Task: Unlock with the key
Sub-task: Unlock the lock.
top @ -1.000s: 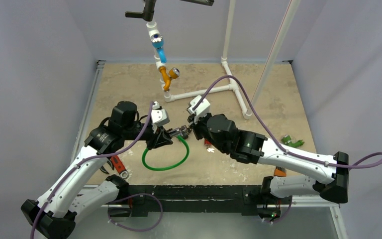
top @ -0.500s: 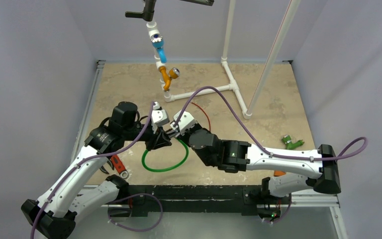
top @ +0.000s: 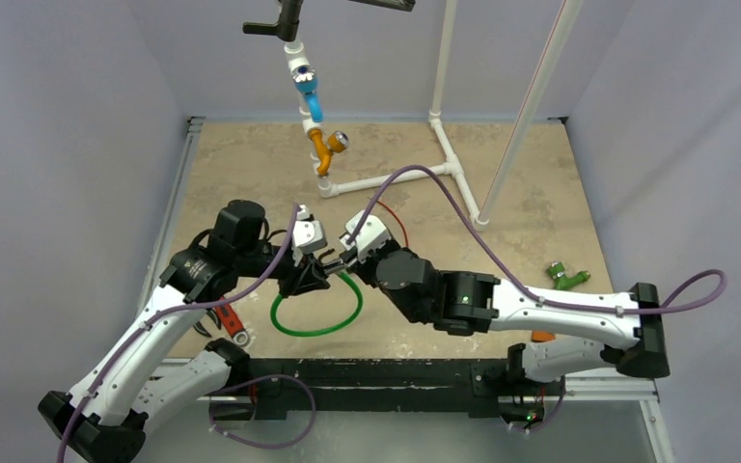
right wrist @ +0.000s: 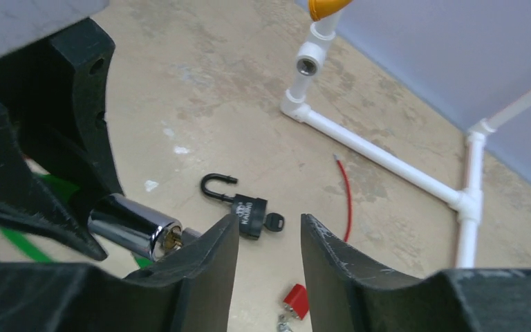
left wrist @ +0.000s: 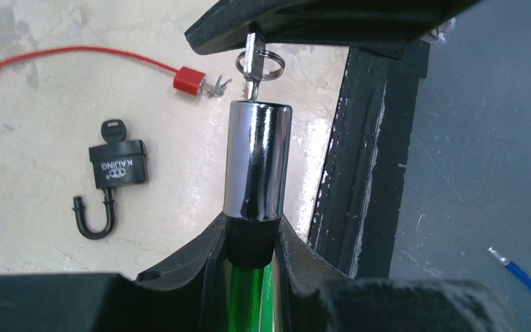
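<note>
Held shiny lock (left wrist: 256, 159) in left jaws | had right jaws spread, empty, beside key (left wrist: 250, 61) in lock | step, likely: turning key | needed next: pinch key, twist

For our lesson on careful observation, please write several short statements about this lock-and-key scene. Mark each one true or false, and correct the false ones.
1. The left fingers clamp the base of the chrome cylinder. True.
2. A key sits in the end of that cylinder. True.
3. The black padlock on the table has its shackle closed. False: the shackle is open, with one end free.
4. A red cable leaves the base of the cylinder. False: it is a green cable.
5. The right fingers stand apart with a gap between them. True.
</note>
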### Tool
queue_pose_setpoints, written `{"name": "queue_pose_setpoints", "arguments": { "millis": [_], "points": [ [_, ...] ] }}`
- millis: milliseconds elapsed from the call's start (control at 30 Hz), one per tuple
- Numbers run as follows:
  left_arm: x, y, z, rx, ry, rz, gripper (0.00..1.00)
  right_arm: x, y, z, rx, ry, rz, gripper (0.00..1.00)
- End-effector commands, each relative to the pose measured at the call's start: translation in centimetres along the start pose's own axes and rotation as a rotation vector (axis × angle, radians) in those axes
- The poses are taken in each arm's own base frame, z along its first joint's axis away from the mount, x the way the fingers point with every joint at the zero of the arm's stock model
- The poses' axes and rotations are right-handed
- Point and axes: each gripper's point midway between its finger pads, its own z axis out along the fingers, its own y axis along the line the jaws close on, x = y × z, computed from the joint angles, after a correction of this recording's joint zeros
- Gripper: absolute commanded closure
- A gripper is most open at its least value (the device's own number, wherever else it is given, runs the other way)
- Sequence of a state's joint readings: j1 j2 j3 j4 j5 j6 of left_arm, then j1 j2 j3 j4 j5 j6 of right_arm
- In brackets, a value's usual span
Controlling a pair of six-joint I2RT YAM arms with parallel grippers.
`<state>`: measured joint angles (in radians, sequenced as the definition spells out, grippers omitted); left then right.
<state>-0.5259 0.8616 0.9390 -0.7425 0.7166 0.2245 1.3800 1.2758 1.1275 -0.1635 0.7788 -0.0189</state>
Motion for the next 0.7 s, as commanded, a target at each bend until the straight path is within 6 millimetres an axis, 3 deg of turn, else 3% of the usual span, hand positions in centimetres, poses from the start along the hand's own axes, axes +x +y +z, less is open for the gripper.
{"name": "queue_pose_setpoints", "arguments": {
  "millis": [0, 67, 167, 400, 500, 667],
  "points": [
    [-4.7, -1.2, -1.7, 0.042, -0.135, 0.286, 1.00, -5.3, -1.1, -3.3, -0.192, -0.101, 0.156, 0.56],
    [-3.8, -1.8, -1.8, 0.073, -0.111, 0.336, 1.00, -6.1, -2.7, -4.2, -0.233, -0.111, 0.199, 0.54],
    [-3.4, -2.2, -2.2, 0.082, -0.100, 0.361, 1.00, -6.7, -3.3, -5.8, -0.317, -0.133, 0.240, 0.54],
    [-4.5, -2.9, -2.7, 0.103, -0.132, 0.389, 1.00, -8.3, -0.1, -8.6, -0.673, -0.182, 0.318, 0.40],
    [-4.7, -3.2, -2.9, 0.105, -0.149, 0.388, 1.00, -8.7, 1.0, -9.4, -0.815, -0.188, 0.352, 0.41],
    [-4.6, -3.6, -3.0, 0.112, -0.163, 0.387, 1.00, -8.2, 2.0, -8.9, -0.904, -0.146, 0.374, 0.48]
  ]
}}
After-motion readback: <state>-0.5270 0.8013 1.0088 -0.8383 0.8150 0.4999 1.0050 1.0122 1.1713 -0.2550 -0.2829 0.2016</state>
